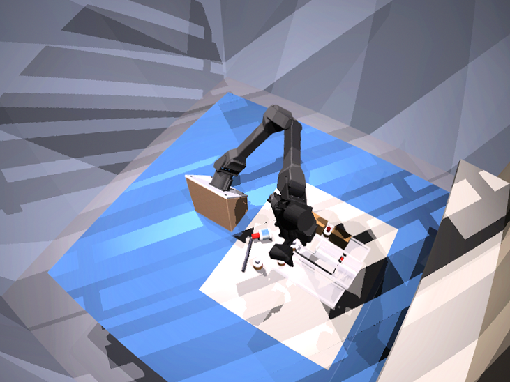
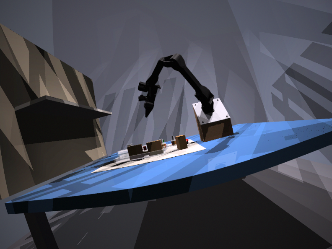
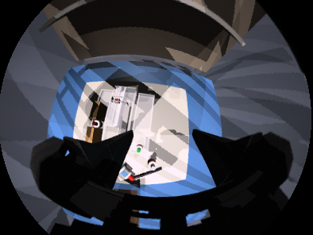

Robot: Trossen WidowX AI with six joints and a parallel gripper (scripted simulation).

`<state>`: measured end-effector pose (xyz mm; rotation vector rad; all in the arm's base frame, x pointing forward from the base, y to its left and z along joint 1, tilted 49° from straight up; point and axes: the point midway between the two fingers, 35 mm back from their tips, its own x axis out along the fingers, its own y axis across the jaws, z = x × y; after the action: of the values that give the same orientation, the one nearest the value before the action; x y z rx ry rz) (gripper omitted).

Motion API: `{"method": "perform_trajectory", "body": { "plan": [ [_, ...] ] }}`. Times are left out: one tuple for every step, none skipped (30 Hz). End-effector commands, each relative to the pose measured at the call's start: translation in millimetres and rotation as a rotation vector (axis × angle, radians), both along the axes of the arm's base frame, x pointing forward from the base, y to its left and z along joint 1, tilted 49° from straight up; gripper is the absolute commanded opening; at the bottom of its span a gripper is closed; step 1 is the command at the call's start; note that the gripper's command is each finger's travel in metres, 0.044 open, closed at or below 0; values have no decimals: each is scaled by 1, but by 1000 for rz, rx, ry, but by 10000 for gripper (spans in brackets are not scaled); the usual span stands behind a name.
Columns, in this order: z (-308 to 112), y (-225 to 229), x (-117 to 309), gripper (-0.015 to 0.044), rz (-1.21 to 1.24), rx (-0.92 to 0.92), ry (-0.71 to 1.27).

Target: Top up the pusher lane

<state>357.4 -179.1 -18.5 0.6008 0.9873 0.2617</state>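
Observation:
The clear tray unit [image 1: 350, 279] [image 3: 152, 104] stands on the white mat. A jar with a red-marked top [image 1: 341, 258] [image 3: 117, 99] stands in one of its lanes, toward the far end in the wrist view. A similar red-topped loose jar [image 1: 328, 230] [image 3: 96, 124] stands between two brown blocks beside the unit. A green-topped jar [image 3: 139, 149] and a jar with a pale top [image 1: 257, 263] [image 3: 152, 163] stand near the unit's near end. My gripper [image 2: 146, 115] [image 3: 163, 132] is open and empty, high above the mat. The pusher plate and front stop cannot be made out clearly.
Brown blocks [image 1: 339, 237] [image 2: 154, 146] flank the red-topped loose jar. A bottle with a blue label and red cap [image 1: 264, 234] [image 3: 125, 173] lies beside a dark rod [image 1: 246, 255] [image 3: 148, 174]. A separate brown block [image 2: 181, 142] stands nearer the arm's base. A shelf [image 2: 64, 104] juts out beyond the table.

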Motion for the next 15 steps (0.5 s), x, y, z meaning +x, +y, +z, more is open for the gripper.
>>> {"method": "perform_trajectory", "body": {
  "plan": [
    [-50,37,-39,440,109,85,153],
    [-60,47,-49,440,136,108,187],
    [-69,56,-59,440,164,132,221],
    [-77,65,-69,440,193,157,253],
    [-84,75,-80,440,222,182,285],
    [-91,84,-92,440,250,209,316],
    [-95,91,-101,440,274,231,340],
    [-98,96,-107,440,288,244,354],
    [-99,97,-109,440,293,249,359],
    [-99,97,-109,440,293,249,359],
    [-99,97,-109,440,293,249,359],
    [-99,97,-109,440,293,249,359],
    [-99,97,-109,440,293,249,359],
    [-101,99,-109,440,293,249,359],
    [-107,105,-109,440,293,248,360]
  ]
}}
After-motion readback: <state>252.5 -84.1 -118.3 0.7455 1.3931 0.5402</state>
